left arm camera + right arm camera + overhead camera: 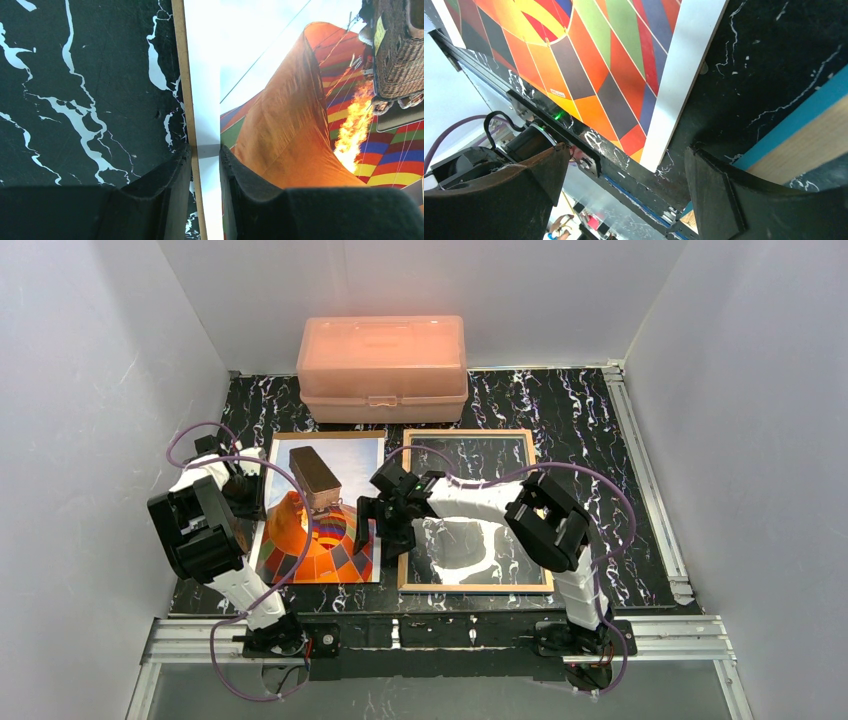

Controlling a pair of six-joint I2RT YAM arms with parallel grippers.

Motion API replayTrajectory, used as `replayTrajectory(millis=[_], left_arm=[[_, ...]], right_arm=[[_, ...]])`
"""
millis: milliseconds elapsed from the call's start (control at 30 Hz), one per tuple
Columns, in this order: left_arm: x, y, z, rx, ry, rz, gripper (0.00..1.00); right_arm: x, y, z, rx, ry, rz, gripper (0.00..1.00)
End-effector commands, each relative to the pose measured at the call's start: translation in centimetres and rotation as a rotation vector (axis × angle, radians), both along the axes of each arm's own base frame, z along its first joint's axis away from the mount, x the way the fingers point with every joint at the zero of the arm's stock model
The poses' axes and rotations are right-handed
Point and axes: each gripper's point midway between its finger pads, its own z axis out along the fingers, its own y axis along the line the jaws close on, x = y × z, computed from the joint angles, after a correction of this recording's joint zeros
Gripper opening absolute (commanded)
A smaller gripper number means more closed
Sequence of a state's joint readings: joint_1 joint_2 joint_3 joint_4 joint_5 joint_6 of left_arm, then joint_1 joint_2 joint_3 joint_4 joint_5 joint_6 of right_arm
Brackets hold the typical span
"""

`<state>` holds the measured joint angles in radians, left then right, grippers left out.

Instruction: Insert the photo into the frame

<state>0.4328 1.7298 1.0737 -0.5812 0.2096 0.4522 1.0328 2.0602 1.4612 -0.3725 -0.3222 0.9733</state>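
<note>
Over on the left, we see the left gripper (245, 492) lowered to the left edge of the photo (330, 540). From the left wrist, its fingers (170, 185) are drawn close with only a slim gap. The photo's white border (207, 100) and a thin tan edge run between them. One tip stands over the black marble table (75, 100), the other over the print. We cannot tell whether they actually pinch that edge or merely straddle it.

The photo itself lies flat on the left half of the table, outside the frame (470, 432). Its orange-red balloon faces up.

Next, the right gripper (383, 535) hangs low in the strip between the photo and the frame, its jaws spread wide and holding nothing. From the right wrist, we see the photo's bottom right corner (659, 150) and bare marble between the two fingers (709, 190). The frame's blue face and wooden edge (804, 130) pass just beside the right-hand finger.

The frame lies flat on the right half of the table, near the photo but apart from it, its tan rails showing.

At the back, a salmon-pink box (382, 365) sits against the wall.
</note>
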Motion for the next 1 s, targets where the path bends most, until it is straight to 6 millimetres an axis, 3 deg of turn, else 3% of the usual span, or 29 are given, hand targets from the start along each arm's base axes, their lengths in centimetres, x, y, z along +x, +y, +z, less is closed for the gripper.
replayTrajectory(millis=[0, 233, 433, 833, 967], left_arm=[[-1.9, -1.8, -1.3, -0.051, 0.061, -0.027, 0.24], [-1.9, -2.0, -1.5, -0.067, 0.065, -0.026, 0.24], [-1.9, -2.1, -1.7, -0.071, 0.069, -0.029, 0.24], [-2.1, -2.3, -1.9, -0.081, 0.073, -0.031, 0.23], [-2.1, -2.2, -1.9, -0.078, 0.072, -0.034, 0.23]], right_arm=[[-0.4, 0.6, -0.5, 0.021, 0.049, -0.011, 0.92], [-0.1, 2.5, 1.4, 0.121, 0.055, -0.015, 0.92], [0.2, 3.5, 4.4, 0.208, 0.039, -0.02, 0.91], [0.1, 3.9, 6.7, 0.272, 0.038, -0.02, 0.9], [-0.2, 3.3, 7.4, 0.276, 0.031, -0.025, 0.91]])
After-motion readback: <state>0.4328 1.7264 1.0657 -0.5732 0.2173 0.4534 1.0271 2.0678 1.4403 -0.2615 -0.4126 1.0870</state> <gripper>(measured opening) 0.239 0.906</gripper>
